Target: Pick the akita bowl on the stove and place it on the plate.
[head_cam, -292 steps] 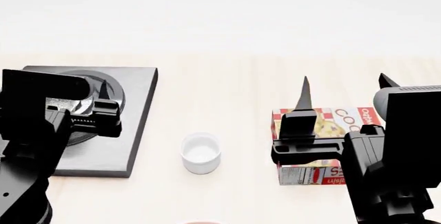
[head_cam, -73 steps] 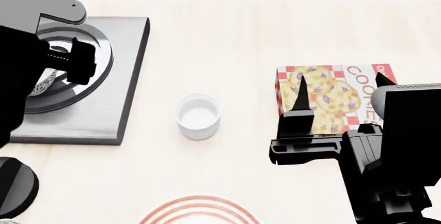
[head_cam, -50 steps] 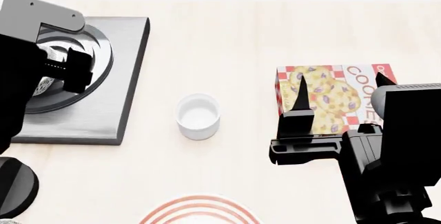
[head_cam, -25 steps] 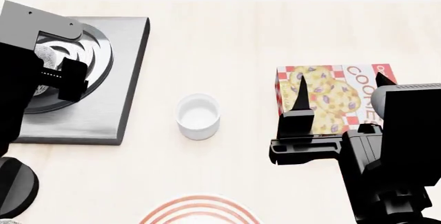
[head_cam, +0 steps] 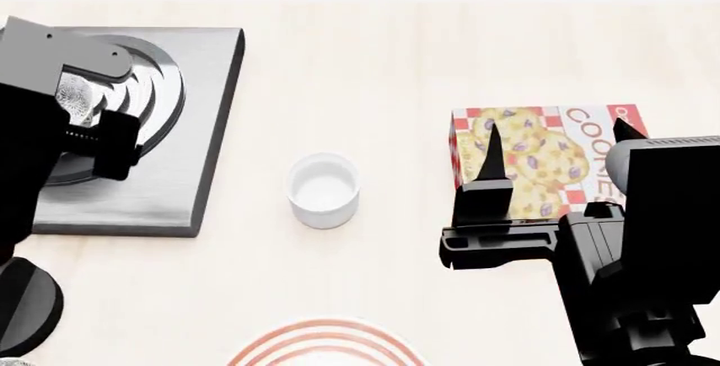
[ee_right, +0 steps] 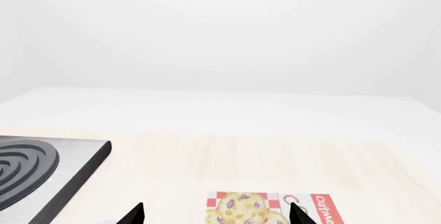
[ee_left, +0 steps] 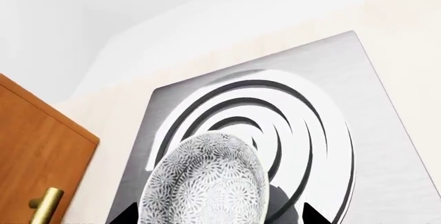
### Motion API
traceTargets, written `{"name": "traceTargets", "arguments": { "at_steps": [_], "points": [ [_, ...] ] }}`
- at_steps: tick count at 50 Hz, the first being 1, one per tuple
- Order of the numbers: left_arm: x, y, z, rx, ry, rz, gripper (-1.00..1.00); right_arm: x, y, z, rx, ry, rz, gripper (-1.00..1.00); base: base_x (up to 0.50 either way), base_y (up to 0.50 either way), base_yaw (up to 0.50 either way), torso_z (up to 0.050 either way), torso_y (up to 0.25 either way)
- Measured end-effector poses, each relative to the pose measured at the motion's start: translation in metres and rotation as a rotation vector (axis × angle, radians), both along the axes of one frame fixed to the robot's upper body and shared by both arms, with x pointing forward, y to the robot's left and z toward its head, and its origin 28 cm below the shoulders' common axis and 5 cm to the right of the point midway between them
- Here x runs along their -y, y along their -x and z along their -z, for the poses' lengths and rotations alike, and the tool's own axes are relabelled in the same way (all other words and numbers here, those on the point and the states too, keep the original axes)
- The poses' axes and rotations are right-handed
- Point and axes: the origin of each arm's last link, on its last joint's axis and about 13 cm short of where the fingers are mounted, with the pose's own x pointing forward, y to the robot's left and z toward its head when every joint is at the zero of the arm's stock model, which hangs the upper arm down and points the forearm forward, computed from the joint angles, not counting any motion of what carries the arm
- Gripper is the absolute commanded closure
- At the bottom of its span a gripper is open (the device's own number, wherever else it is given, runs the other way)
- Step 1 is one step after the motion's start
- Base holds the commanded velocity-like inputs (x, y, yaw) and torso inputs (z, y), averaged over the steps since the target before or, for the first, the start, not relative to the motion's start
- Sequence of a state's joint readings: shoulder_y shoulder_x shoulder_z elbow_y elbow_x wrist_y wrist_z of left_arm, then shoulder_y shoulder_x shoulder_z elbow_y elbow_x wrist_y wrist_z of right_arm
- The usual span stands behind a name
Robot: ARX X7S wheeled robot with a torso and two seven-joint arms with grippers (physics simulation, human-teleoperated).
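Note:
The akita bowl [ee_left: 206, 182], grey-and-white speckled, lies on the ring burner of the stove [ee_left: 344, 79]. My left gripper [ee_left: 219, 216] is open, with one black fingertip on each side of the bowl and a gap on one side. In the head view my left arm [head_cam: 45, 155] hides most of the bowl [head_cam: 77, 96] and the left part of the stove [head_cam: 191, 130]. Only the red-ringed rim of the plate [head_cam: 326, 325] shows, at the near table edge. My right gripper [head_cam: 557, 138] hangs open and empty above the cookie box.
A small plain white cup [head_cam: 324, 189] stands between stove and cookie box [head_cam: 540, 151]. A round black knob [head_cam: 23, 303] sits at the near left. A wooden door with a brass handle [ee_left: 41, 203] is beside the stove.
My left arm has drawn nearer across the burner, uncovering more of its rings and a bit of the speckled bowl. The right arm has stayed still.

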State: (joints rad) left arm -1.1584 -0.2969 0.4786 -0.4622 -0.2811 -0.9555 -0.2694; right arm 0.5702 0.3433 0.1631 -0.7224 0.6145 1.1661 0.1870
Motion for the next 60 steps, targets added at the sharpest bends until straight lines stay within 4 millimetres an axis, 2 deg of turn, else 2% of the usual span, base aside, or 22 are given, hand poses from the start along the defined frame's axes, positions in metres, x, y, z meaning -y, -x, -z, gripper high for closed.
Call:
{"name": "traceTargets", "arguments": {
  "at_steps": [60],
  "points": [
    [-0.0079, 0.0027, 0.008, -0.044, 0.006, 0.023, -1.0, 0.0006, -0.0009, 0.0024, -0.007, -0.001, 0.003, -1.0, 0.0, 0.0, 0.0, 0.0, 0.0]
  ]
}}
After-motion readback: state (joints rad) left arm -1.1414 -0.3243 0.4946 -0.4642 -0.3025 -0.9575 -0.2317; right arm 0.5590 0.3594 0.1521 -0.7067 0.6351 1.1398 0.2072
